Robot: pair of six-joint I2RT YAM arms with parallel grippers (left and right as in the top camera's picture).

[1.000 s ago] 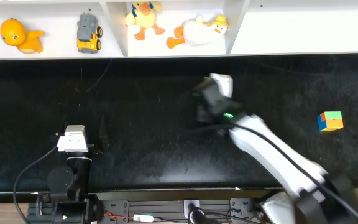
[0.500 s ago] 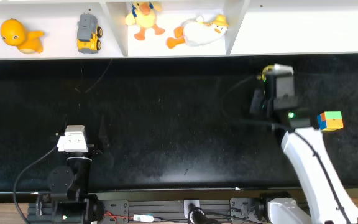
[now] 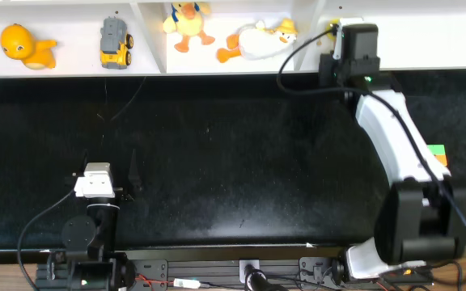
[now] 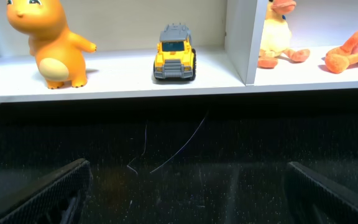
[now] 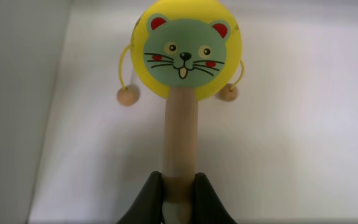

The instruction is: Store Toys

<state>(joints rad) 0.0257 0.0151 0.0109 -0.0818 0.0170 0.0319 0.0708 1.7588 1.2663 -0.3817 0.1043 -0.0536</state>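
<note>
Pinching handle [image 5: 180, 137] of rattle drum [image 5: 185, 46], right fingers [image 5: 145, 202] at white shelf [image 5: 303, 124]

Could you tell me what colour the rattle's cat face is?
Pale green, on the yellow rattle; right wrist view.

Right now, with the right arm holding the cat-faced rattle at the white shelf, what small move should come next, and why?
Probably ease the rattle down onto the shelf, ready for release. The right end effector is shut on the wooden handle, and the toy's round head sits over the white shelf floor, next to the side wall. Whether it touches the shelf cannot be told, so a slow descent seems safest.
</note>
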